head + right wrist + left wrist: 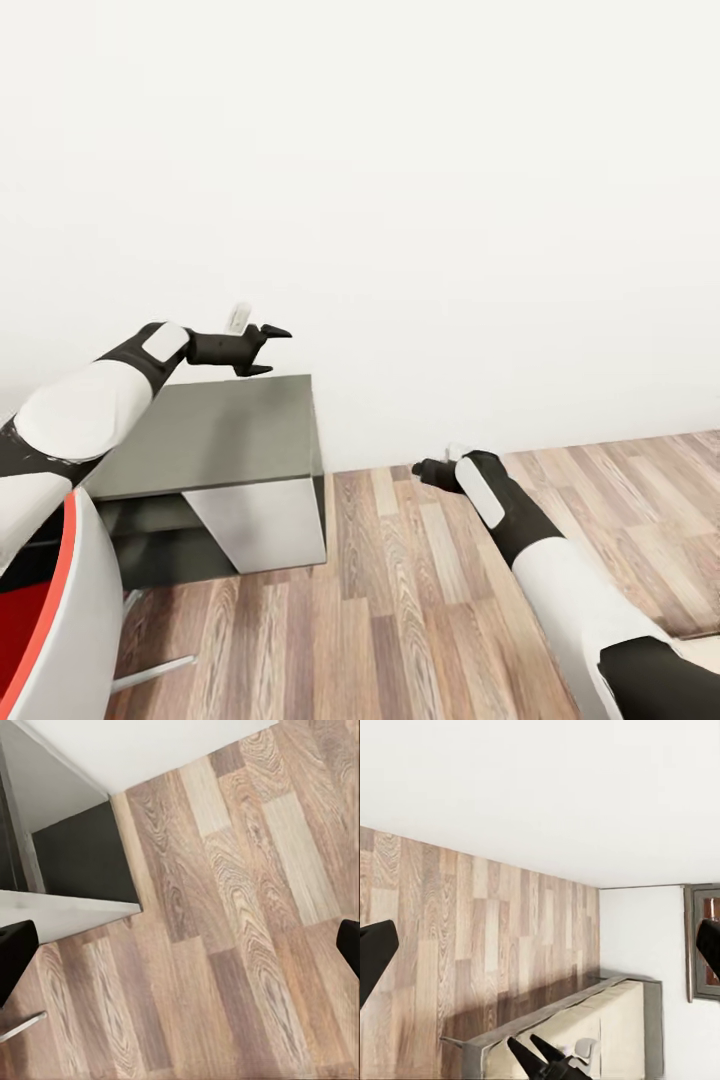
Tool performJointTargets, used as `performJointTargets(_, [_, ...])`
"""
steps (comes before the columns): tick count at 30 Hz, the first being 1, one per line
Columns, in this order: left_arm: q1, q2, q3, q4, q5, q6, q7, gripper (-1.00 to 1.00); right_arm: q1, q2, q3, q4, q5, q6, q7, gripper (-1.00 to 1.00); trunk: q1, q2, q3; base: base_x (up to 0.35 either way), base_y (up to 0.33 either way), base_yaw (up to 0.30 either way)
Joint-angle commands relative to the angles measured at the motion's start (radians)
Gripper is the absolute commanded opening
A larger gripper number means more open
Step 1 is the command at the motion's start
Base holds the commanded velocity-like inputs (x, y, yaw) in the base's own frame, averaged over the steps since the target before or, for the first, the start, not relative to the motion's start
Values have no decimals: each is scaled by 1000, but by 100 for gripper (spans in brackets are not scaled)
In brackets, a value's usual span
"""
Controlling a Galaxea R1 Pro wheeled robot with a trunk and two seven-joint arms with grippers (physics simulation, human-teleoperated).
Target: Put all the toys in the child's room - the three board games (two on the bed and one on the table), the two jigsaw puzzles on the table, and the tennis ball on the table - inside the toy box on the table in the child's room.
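At the far left of the head view a red-and-white chair [50, 610] is cut off by the frame edge, and just beside it a low dark grey unit [215, 435] with a white panel stands against the white wall [420, 180]. The left gripper [268, 350] hangs above that unit with its arm stretched forward and its fingers spread apart, holding nothing; its wrist view catches the bed [585, 1024], beige mattress in a dark grey frame, partly cut off. Farther right, the right gripper [425, 470] is held low over the wood-plank floor [400, 600], arm bent, its fingertips wide apart at the edges of its wrist view.
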Motion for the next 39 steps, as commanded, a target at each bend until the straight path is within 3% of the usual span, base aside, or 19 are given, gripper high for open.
performJointTargets(1, [3, 0, 4, -1, -13, 3, -4, 100, 12, -1, 3, -1, -8, -9, -10, 100, 1, -2, 0, 0, 0, -94])
performJointTargets(6, [27, 3, 4, -1, -72, -4, -3, 100, 86, -6, 3, 0, -1, -62, -9, 100, 1, -2, 8, 0, 0, -79])
performJointTargets(17, [93, 6, 1, -3, -100, -69, -2, 100, 190, -8, 4, 1, 1, -153, -8, 100, 1, -2, 24, 0, 0, -16])
performJointTargets(24, [175, 8, -51, -3, -173, -169, -1, 100, 246, -9, 4, 2, 1, -188, -9, 100, 1, -2, 33, 0, 0, 0])
performJointTargets(30, [215, 11, -59, -7, -187, -201, -1, 100, 262, -8, 5, 26, 2, -235, -8, 100, 1, -2, 42, 0, 0, 0])
performJointTargets(35, [241, 28, -75, -16, -190, -209, -1, 100, 266, -2, 8, 97, 3, -303, -6, 100, 1, -2, 50, 0, 0, 0])
performJointTargets(39, [250, 35, -80, -25, -190, -210, -3, 100, 266, 0, 38, 144, 3, -363, -4, 100, 1, -2, 57, 0, 0, 0])
